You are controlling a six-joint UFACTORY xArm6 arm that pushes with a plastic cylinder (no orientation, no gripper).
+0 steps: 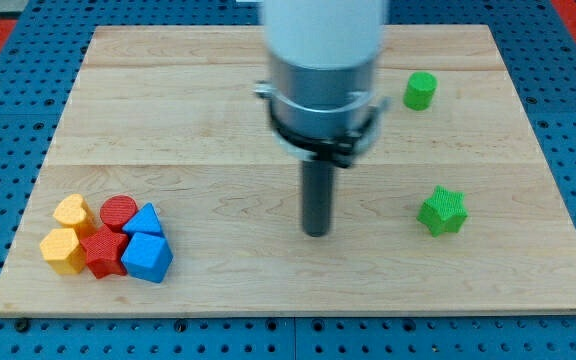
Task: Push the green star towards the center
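The green star (442, 211) lies on the wooden board (218, 110) at the view's right, below the middle height. My tip (316, 232) stands on the board near its centre, well to the left of the star and apart from it. The arm's grey and white body above the rod hides part of the board's upper middle.
A green cylinder (420, 90) stands at the upper right. A cluster sits at the lower left: a yellow block (72, 211), a yellow hexagon (63, 251), a red cylinder (119, 211), a red star (103, 252) and two blue blocks (146, 257), (146, 220). Blue pegboard surrounds the board.
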